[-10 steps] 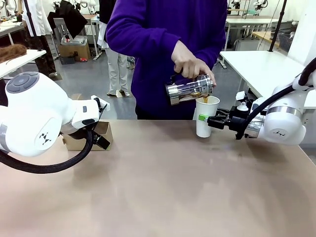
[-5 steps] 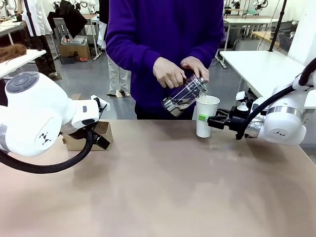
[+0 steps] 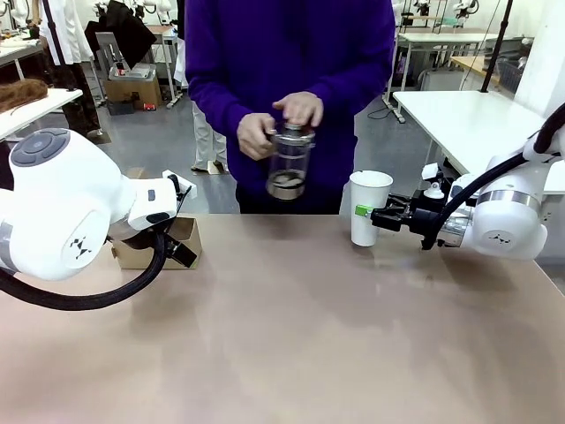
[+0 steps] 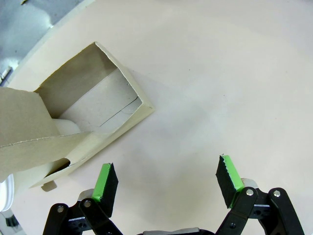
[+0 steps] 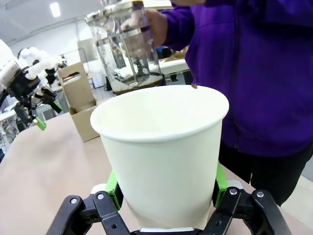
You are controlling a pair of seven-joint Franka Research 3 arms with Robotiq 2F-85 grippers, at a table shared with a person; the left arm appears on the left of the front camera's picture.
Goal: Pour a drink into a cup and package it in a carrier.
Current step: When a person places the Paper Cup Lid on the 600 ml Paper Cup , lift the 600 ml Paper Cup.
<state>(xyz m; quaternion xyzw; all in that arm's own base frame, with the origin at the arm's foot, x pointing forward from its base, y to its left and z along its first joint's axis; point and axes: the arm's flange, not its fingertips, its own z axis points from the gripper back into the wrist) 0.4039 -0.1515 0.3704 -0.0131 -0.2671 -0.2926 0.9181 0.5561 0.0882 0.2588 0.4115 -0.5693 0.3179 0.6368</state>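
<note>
My right pincer (image 5: 166, 188) is closed on the cup (image 5: 161, 152), green pads pressed to its lower wall on either side. The cup stands upright on the table (image 3: 291, 336) with no lid on it. I cannot see how full it is, because the rim hides the inside. The person's hands (image 3: 298, 109) hold the glass jar (image 3: 288, 163) upright to the cup's left, apart from its rim, with a thin layer of the drink (image 3: 284, 184) at the bottom. The carrier (image 4: 93, 107) lies well to the cup's left, beyond the jar. My left pincer (image 4: 167, 178) hangs wide and empty just beside it.

The cup worries me most. It is open paper, so squeezing harder would buckle the wall and push liquid over the rim. Any tilt or jerk on the long way across to the carrier would slop it. The carrier looks light, so a cup catching its edge could shove it aside
</note>
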